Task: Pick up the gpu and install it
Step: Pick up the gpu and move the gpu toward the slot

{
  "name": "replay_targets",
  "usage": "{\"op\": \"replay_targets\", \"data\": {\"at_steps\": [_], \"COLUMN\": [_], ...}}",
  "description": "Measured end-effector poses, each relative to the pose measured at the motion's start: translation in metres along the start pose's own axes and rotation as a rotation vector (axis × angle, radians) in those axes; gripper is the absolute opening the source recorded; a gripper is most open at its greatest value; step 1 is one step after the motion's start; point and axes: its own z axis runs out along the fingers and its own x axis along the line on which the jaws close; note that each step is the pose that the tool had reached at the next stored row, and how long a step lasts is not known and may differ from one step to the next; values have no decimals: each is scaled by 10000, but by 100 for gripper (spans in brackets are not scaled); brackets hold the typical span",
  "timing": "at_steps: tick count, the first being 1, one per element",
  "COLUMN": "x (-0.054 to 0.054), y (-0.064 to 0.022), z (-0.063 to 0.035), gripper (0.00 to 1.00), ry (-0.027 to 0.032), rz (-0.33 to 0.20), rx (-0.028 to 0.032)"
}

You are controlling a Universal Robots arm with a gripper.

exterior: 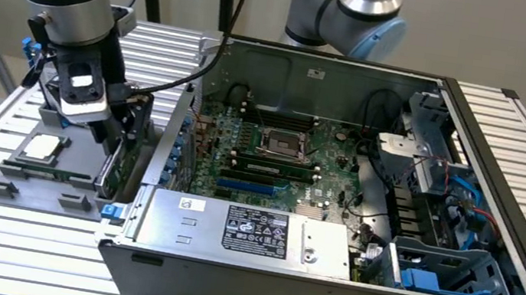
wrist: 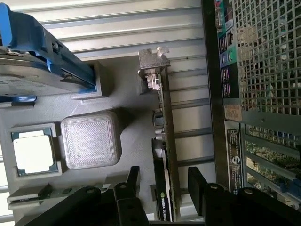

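In the exterior view, the gripper (exterior: 112,140) is hanging low over the gray tray (exterior: 31,188) at the exterior view's left, just beside the open computer case (exterior: 327,280). The gpu (exterior: 115,169) is standing on its thin edge in that tray, right under the gripper. A square chip (exterior: 44,148) is lying in the tray close by.

In the wrist view, the gripper (wrist: 164,186) is holding its fingers (wrist: 133,181) spread wide, one on each side of the gpu (wrist: 165,141), not squeezing it. The silver bracket (wrist: 153,63) is sitting at the card's end away from the gripper. A blue-handled drive (wrist: 47,52) is resting nearby.
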Motion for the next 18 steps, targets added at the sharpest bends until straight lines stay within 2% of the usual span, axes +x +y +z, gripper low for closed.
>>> {"op": "replay_targets", "data": {"at_steps": [4, 8, 10, 12, 15, 16, 18], "x": [7, 12, 11, 9, 7, 8, 16], "y": [7, 4, -7, -23, -36, -40, -46], "z": [65, 119, 127, 129, 130, 131, 133], "gripper": [54, 54, 54, 54, 54, 54, 54], "ry": [-86, -220, -221, -205, -169, -162, -159], "rz": [5, 6, 5, 0, -27, -41, -97], "rx": [-11, -33, -63, -183, -433, -481, -500]}}
